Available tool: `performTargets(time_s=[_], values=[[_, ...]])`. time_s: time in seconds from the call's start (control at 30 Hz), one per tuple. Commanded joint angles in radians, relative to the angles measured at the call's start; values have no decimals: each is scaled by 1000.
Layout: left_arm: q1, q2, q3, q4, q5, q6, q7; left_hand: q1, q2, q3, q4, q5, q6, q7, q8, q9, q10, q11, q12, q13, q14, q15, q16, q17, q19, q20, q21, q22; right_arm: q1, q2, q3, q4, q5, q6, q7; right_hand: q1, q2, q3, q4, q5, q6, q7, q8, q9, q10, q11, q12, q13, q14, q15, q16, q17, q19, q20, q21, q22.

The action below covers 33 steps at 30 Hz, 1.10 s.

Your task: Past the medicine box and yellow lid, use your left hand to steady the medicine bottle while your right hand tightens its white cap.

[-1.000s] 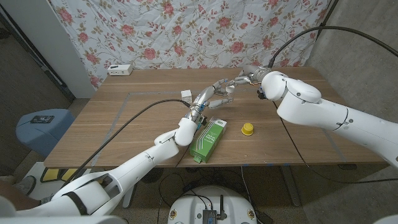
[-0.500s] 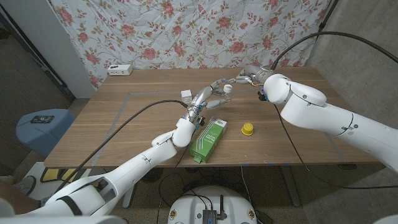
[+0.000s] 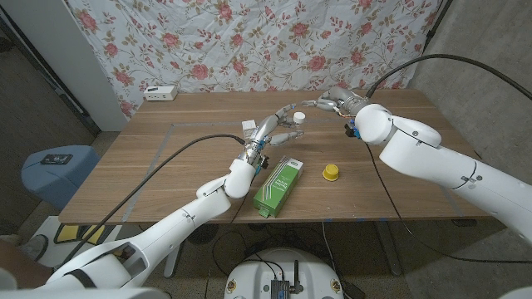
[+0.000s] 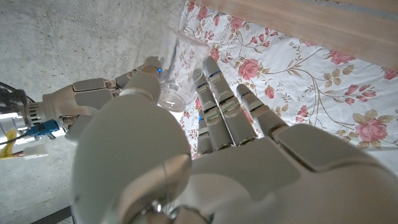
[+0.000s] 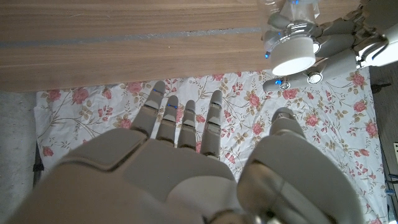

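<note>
- A wooden table (image 3: 166,158) stands before a flowered cloth backdrop (image 3: 249,41), seen from above by the head camera
- The left hand (image 3: 268,133) reaches toward the far middle of the table, past a green medicine box (image 3: 278,187) that lies flat near the front edge
- A small yellow lid (image 3: 331,172) sits on the wood just right of the box, apart from it
- The left hand holds the medicine bottle (image 3: 291,121), a clear one, raised off the table; the left wrist view shows the bottle (image 4: 177,71) pinched between the thumb and the other fingers (image 4: 217,99), which are stretched long beside it
- The white cap (image 3: 298,117) sits on the bottle's end, pointing up; the right wrist view shows this cap (image 5: 293,55) as a round white disc with the left hand's fingers around the bottle behind it
- The right hand (image 3: 332,101) hangs close to the cap but apart from it; its fingers (image 5: 180,121) are straight and spread and hold nothing
- A white power strip (image 3: 160,93) lies at the far left corner, and a small white object (image 3: 248,125) rests near the left hand
- Judged progress: the steadying half looks done, since the bottle is gripped and presented; the tightening looks done too, as the right hand has left the cap
- What is left, most likely: draw the right hand away and set the capped bottle down
</note>
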State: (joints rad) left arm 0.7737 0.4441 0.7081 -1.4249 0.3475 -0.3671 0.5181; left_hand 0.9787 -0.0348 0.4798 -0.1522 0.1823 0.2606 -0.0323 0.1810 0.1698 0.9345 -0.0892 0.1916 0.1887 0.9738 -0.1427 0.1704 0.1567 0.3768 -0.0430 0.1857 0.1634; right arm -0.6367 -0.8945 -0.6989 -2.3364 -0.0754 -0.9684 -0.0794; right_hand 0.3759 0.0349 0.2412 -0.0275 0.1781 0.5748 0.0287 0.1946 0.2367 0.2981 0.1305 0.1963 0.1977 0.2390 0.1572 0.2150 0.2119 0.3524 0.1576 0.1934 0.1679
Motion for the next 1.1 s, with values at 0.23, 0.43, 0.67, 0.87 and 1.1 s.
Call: performTargets(time_s=[0.23,0.43,0.67,0.87,1.1], values=[[70,52,-58,-91,-9,11,6,10,10,2,0,4,1,-3,3,5,76,-74,4,4,-6,-68,2,4,11,-65,4,2,-170,57,136,61,86,174,-183,-25,17,4,16,4,-6,-13,2,-3,23,-10,11,4,12,-38,4,3,20,-12,6,3],[107,68,-85,-134,-1,30,28,10,11,2,1,3,1,-2,4,5,78,-75,5,4,-7,-68,2,4,11,-70,3,2,-235,75,194,117,128,323,-230,-42,30,9,-1,5,-41,-61,-2,-24,28,-10,5,-2,3,-45,-11,-10,34,-52,2,3],[137,80,-110,-162,-7,32,44,11,11,1,1,3,2,-2,4,5,75,-75,4,4,-10,-69,1,4,10,-72,2,2,-265,94,219,168,154,418,-249,-62,43,14,-15,4,-69,-55,-6,-37,29,-9,3,-3,-13,-71,-14,-7,26,-94,-2,5],[146,78,-122,-149,-15,4,59,8,11,0,3,3,0,-2,4,5,74,-75,4,4,-11,-67,1,4,9,-71,1,2,-269,108,233,204,193,467,-231,-88,47,10,-17,5,-98,-206,-6,-39,6,-12,-2,-4,-45,-66,-19,-7,-5,-109,-7,4],[153,77,-135,-135,-20,-19,73,3,13,1,6,3,-2,-2,3,5,68,-75,2,4,-17,-67,-1,3,8,-72,0,2,-272,136,236,240,213,509,-246,-118,51,13,-32,6,-177,-141,-8,-46,-27,-16,-4,-8,-80,-75,-19,-11,-28,-125,-4,2]])
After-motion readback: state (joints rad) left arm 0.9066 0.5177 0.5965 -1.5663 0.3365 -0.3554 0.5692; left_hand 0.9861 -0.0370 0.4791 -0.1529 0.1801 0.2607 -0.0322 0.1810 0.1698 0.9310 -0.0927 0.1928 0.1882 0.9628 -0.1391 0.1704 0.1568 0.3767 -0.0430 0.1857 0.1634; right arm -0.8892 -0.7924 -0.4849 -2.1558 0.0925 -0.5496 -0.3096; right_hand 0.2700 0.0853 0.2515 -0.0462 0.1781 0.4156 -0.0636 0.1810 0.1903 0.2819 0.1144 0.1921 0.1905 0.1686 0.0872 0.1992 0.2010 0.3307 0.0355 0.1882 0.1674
